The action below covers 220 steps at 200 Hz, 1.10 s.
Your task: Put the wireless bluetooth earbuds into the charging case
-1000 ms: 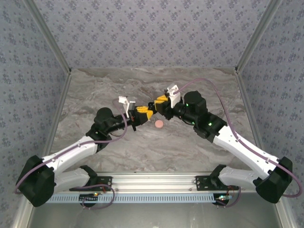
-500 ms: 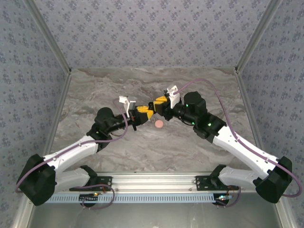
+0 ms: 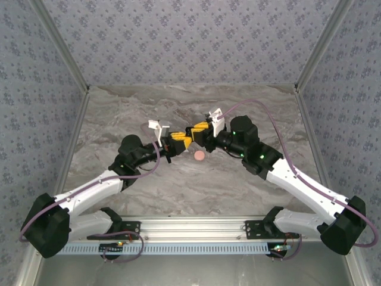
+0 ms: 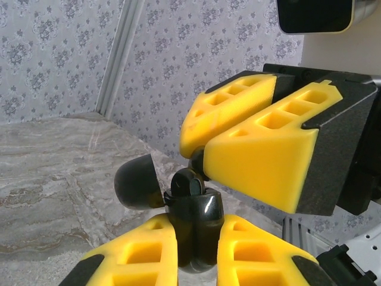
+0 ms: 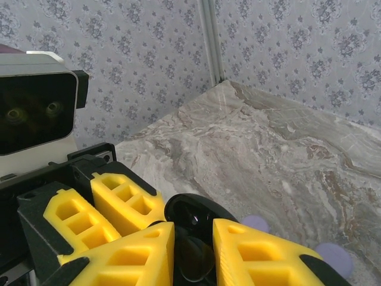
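Earbuds come first: the small black stemmed earbud (image 4: 196,161) is pinched at the tips of my right gripper (image 4: 198,152), directly over the mouth of the glossy black charging case (image 4: 199,217). Over the last second my right gripper has crept a touch nearer my left gripper (image 4: 196,241), so the bud looks ready to go in, though I judge it not yet seated. My left gripper is clamped tight on the case, its domed lid (image 4: 136,182) swung open, above the marbled grey table (image 3: 149,179).
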Tool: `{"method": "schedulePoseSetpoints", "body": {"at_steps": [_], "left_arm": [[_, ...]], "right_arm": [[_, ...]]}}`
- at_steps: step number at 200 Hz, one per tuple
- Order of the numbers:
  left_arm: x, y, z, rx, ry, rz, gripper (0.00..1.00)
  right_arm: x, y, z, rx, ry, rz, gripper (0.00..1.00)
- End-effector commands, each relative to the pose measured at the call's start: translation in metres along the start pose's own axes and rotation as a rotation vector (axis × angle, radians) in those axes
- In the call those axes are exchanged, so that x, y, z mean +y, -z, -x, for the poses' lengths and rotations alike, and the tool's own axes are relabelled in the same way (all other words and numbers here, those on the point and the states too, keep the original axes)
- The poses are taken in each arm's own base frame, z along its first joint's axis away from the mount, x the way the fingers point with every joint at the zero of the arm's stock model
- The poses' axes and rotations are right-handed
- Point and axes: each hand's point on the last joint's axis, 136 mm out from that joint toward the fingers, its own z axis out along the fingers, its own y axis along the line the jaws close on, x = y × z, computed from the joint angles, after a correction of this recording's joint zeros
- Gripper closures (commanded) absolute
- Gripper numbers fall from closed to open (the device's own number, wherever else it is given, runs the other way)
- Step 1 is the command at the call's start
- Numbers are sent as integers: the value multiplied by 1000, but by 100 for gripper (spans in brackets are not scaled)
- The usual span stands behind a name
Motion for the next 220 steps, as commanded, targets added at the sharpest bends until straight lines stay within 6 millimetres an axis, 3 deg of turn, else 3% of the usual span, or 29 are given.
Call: {"method": "schedulePoseSetpoints", "body": {"at_steps": [1, 32, 63, 157, 180, 220], "left_arm": [[-15, 1, 23, -88, -41, -46, 100], [-16, 2, 24, -100, -43, -53, 100], [-17, 2, 24, -100, -42, -57, 100], [-13, 4, 23, -128, -54, -45, 100], [-13, 6, 25, -150, -70, -44, 100], [-17, 11, 32, -197, -130, -43, 100]], "right_arm": [[8, 0, -4, 12, -31, 45, 73], [6, -1, -7, 27, -50, 49, 71], [5, 2, 4, 6, -59, 57, 65], [9, 32, 59, -116, -86, 115, 26], [5, 43, 69, -133, -103, 96, 21], [-15, 43, 49, -41, -159, 2, 19]]}}
